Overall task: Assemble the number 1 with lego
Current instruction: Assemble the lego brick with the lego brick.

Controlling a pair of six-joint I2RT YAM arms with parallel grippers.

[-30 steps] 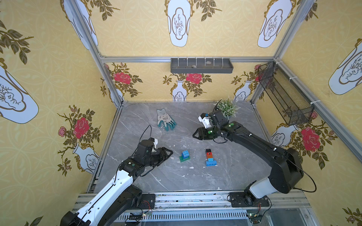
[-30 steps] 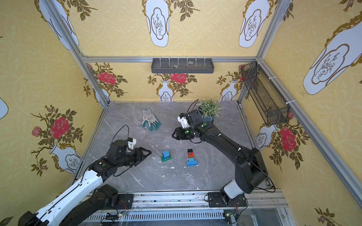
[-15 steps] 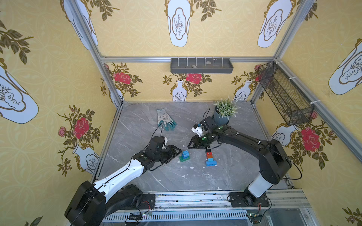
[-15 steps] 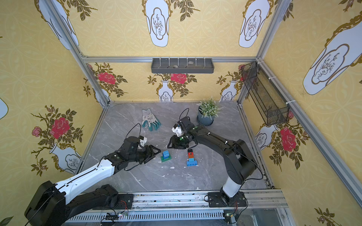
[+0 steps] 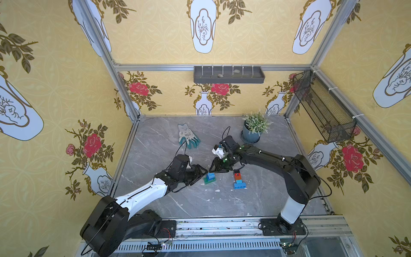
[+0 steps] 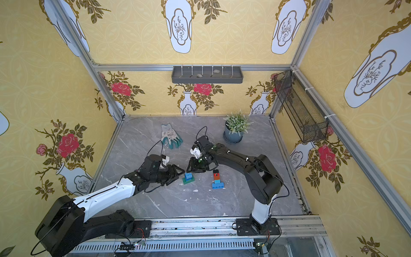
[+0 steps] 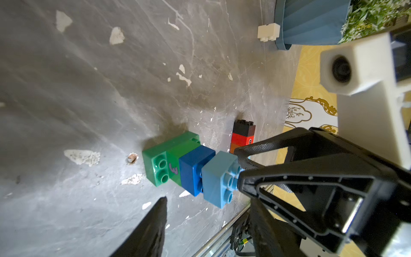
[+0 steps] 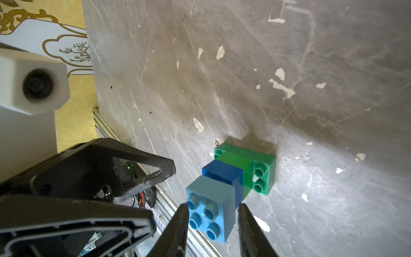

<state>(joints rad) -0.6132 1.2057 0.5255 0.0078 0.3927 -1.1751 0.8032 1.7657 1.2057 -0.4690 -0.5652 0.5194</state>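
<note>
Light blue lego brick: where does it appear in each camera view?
Both top views: light blue brick near the middle of the table.
Left wrist: mid-picture, at the fingertips of the right hand.
Right wrist: it sits between that hand's fingers.
Shared landmark: the long green brick below it.

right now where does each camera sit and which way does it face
Both top views: high above the robot's end, looking down on the table; left arm and right arm show.
Left wrist: just behind the left pincer, facing the stack; both own fingers show.
Right wrist: above the right pincer, looking down at the same stack; both own fingers show.
Shared: each wrist view catches the other pincer.
</note>
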